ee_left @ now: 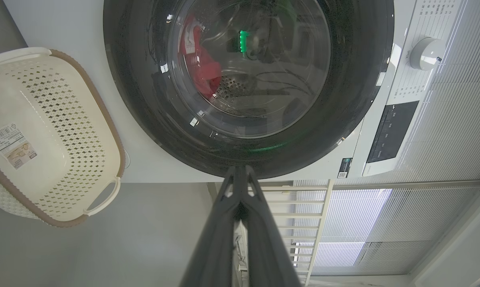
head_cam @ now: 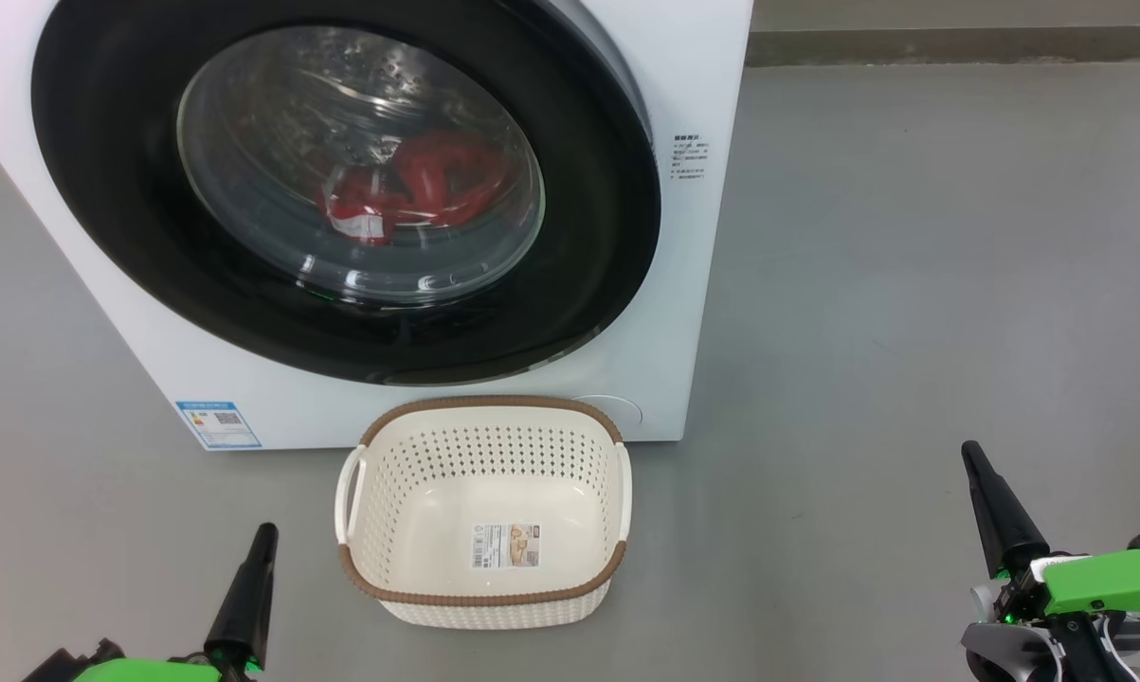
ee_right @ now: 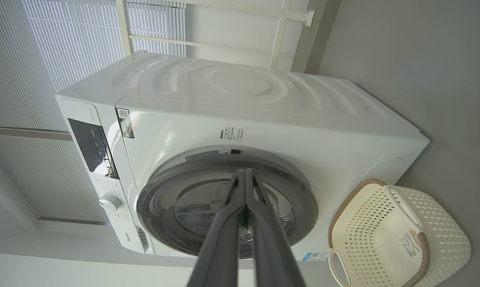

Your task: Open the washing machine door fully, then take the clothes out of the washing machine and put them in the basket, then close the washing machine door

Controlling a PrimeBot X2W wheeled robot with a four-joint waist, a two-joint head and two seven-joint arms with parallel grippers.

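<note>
The white washing machine (head_cam: 702, 284) stands at the back, its round black-rimmed door (head_cam: 115, 246) slightly ajar. Through the glass window I see the red clothes (head_cam: 418, 189) lying in the drum. The cream basket (head_cam: 484, 597) with a brown rim sits on the floor just in front of the machine, with nothing but a paper label inside. My left gripper (head_cam: 266, 530) is shut at the lower left, beside the basket. My right gripper (head_cam: 969, 450) is shut at the lower right, well clear of the basket. Both hold nothing.
Grey floor (head_cam: 911, 284) stretches wide to the right of the machine. In the wrist views I see the control panel (ee_right: 92, 147) and dial (ee_left: 425, 54) on the machine, and window blinds (ee_right: 36, 52) behind it.
</note>
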